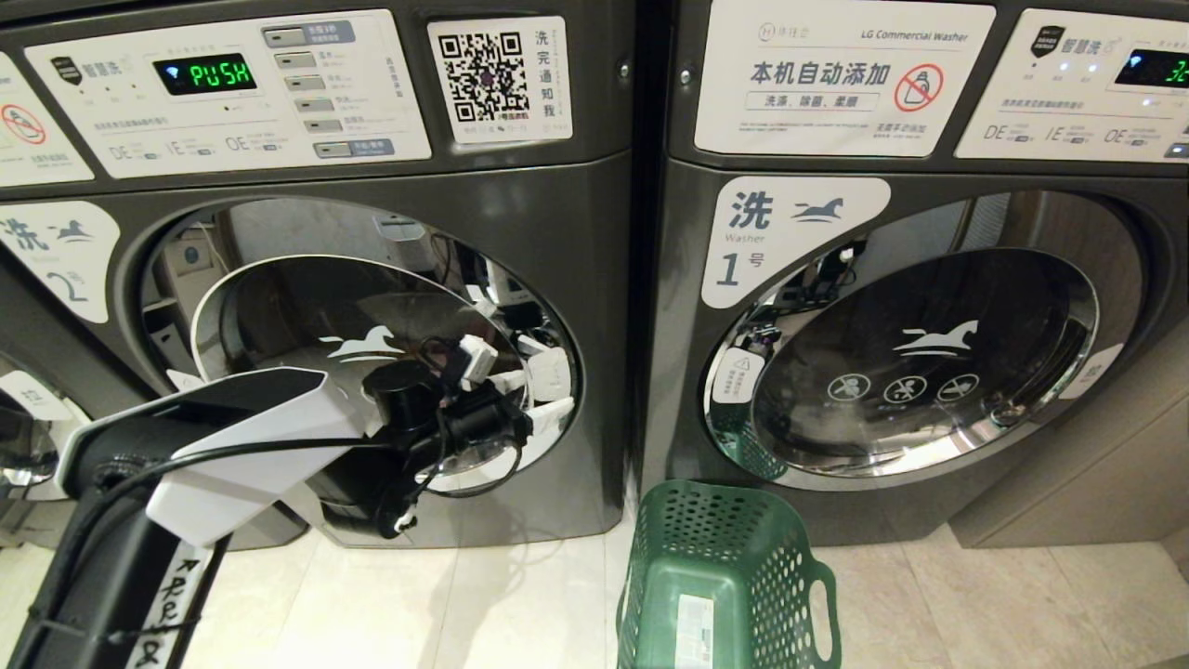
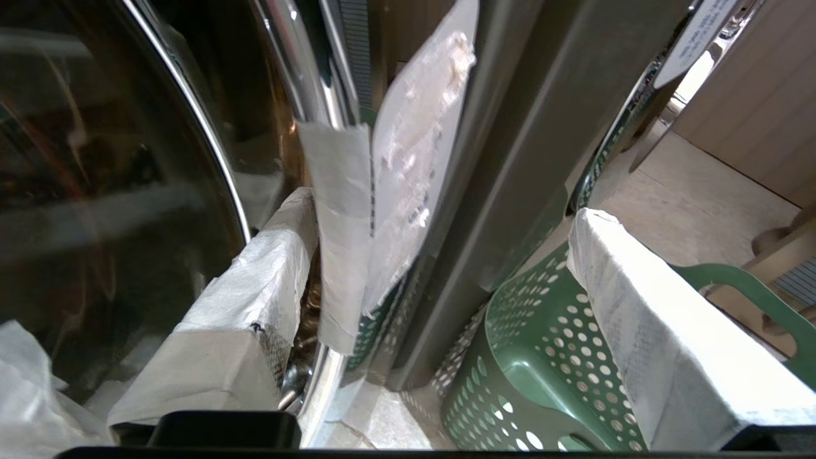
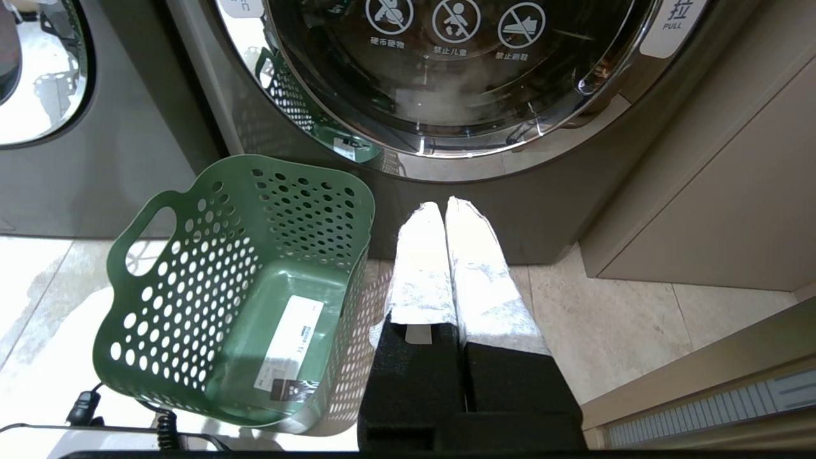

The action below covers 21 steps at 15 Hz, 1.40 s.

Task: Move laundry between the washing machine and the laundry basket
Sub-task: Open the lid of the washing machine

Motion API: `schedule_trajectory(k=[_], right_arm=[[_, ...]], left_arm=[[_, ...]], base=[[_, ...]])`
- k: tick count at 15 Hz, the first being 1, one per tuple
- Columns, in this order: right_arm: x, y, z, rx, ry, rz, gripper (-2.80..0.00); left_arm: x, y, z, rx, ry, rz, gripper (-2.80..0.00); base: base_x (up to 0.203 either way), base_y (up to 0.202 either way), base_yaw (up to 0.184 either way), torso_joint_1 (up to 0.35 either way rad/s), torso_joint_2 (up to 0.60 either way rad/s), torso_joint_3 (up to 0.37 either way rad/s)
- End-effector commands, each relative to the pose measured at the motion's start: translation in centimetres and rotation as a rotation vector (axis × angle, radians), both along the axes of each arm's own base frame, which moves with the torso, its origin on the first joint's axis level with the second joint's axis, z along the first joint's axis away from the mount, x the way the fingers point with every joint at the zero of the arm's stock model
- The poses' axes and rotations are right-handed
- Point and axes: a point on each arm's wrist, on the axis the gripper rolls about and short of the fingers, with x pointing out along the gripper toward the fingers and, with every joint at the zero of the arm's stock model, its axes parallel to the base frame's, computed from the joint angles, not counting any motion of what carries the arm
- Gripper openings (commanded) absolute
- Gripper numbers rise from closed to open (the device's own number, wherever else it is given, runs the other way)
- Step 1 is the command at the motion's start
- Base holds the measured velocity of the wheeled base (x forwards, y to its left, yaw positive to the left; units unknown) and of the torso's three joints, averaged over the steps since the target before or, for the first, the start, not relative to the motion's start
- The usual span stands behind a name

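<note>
The washing machine (image 1: 585, 242) marked 2 stands on the left with its round chrome-rimmed door (image 1: 307, 307) closed. My left gripper (image 1: 550, 390) is open at the door's right edge. In the left wrist view its white-wrapped fingers (image 2: 255, 299) straddle the chrome rim and a white tag (image 2: 408, 166), with nothing held. The green laundry basket (image 1: 734, 567) stands on the floor between the two machines, empty apart from its white sticker (image 3: 290, 344). My right gripper (image 3: 446, 210) is shut and empty, low beside the basket. No laundry is in view.
A like washer numbered 1 (image 1: 929, 362) stands to the right, door closed. A beige cabinet (image 3: 733, 191) sits right of it. The display on machine 2 (image 1: 204, 72) reads PUSH. Pale floor tiles (image 1: 446, 604) lie in front.
</note>
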Motion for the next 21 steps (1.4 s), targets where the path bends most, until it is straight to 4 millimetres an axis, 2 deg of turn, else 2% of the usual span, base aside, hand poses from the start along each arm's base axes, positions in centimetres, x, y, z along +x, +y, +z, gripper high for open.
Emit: schedule_trajectory(k=[1, 8, 21], right_arm=[[0.0, 0.0, 0.0, -0.001, 0.001, 0.001, -2.8], [0.0, 0.0, 0.0, -0.001, 0.001, 0.001, -2.8], [0.0, 0.0, 0.0, -0.001, 0.001, -0.001, -2.8]], left_arm=[[-0.4, 0.1, -0.3, 0.002, 0.004, -0.024, 0.0], [-0.5, 0.0, -1.1, 0.004, 0.008, -0.068, 0.0], [0.6, -1.3, -0.9, -0.008, -0.035, -0.046, 0.0]], base=[[0.0, 0.0, 0.0, 0.0, 0.0, 0.0], [0.0, 0.0, 0.0, 0.0, 0.0, 0.0], [0.0, 0.0, 0.0, 0.0, 0.0, 0.0]])
